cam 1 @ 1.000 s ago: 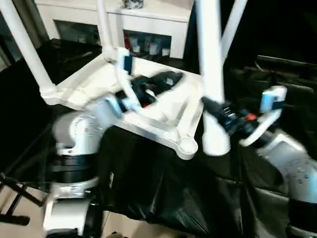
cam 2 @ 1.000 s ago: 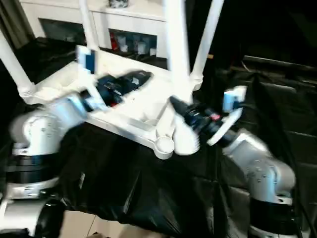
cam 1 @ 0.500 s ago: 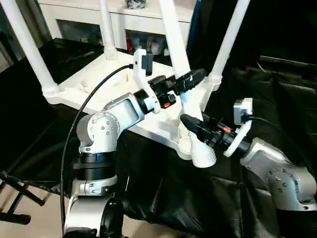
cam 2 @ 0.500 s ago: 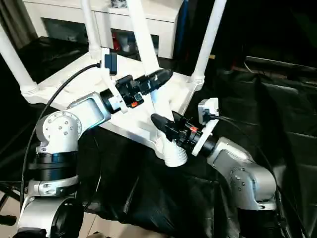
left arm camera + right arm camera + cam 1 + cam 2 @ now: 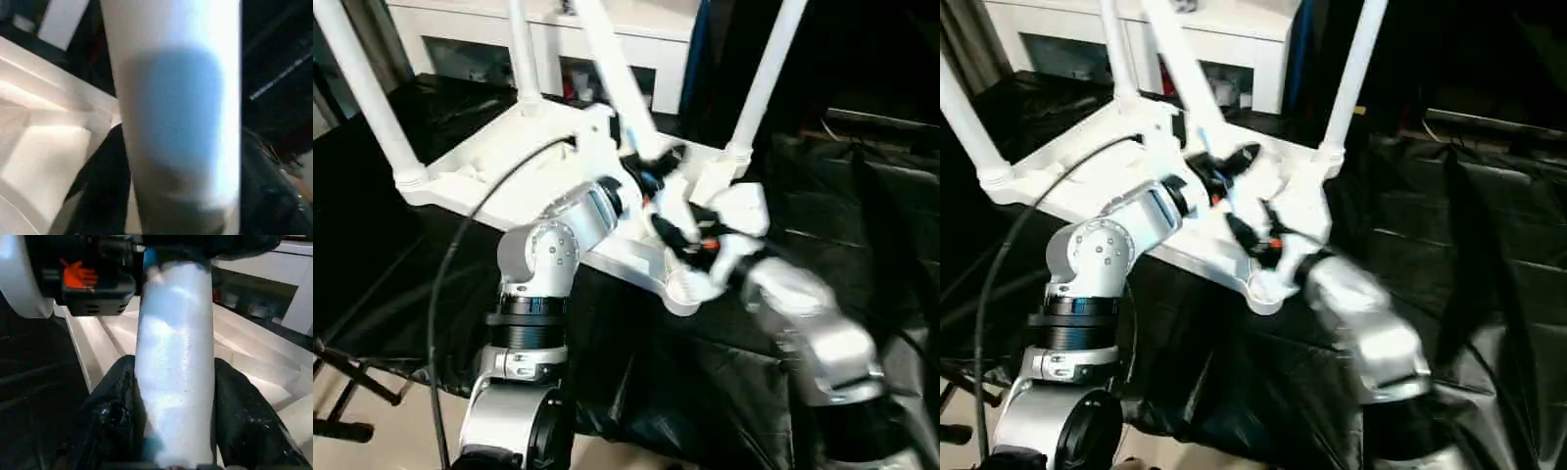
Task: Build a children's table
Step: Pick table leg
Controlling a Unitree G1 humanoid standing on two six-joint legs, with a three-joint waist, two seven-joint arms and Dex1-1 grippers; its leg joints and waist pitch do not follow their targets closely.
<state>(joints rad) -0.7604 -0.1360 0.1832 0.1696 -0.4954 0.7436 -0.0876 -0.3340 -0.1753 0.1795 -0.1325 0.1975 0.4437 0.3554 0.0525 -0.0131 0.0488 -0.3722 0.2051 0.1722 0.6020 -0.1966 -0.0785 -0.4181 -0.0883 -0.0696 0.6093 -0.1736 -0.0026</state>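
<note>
In the left eye view, the tabletop (image 5: 509, 186) is seen lying upside down on a black sheet (image 5: 646, 392), ribs up, with three legs already standing in corner sockets: the near-left leg (image 5: 367, 93), the far-left leg (image 5: 521, 54) and the far-right leg (image 5: 766, 78). A fourth leg (image 5: 607, 69) is held tilted over the middle of the tabletop, its lower end close to the empty front socket (image 5: 680, 287). It is gripped high by the left gripper (image 5: 651, 162) and lower down by the right gripper (image 5: 680, 230), though motion blur makes the right contact less certain here.

In the right eye view, the same arrangement is shown, with the white cabinet (image 5: 1224, 39) standing behind the work.

In the left wrist view, the fourth leg is seen close up between dark fingers (image 5: 105, 181), which are clamped on it.

In the right wrist view, the leg is likewise pinched between two black fingers (image 5: 115, 406), just above the ribbed underside.

The step in hand is judged to be the seating of the last leg. The next move would call for the leg's foot to be centred over the front socket, the leg brought upright, and then pressed straight down.

The surface is a crinkled black covering; the room beyond is dark.
</note>
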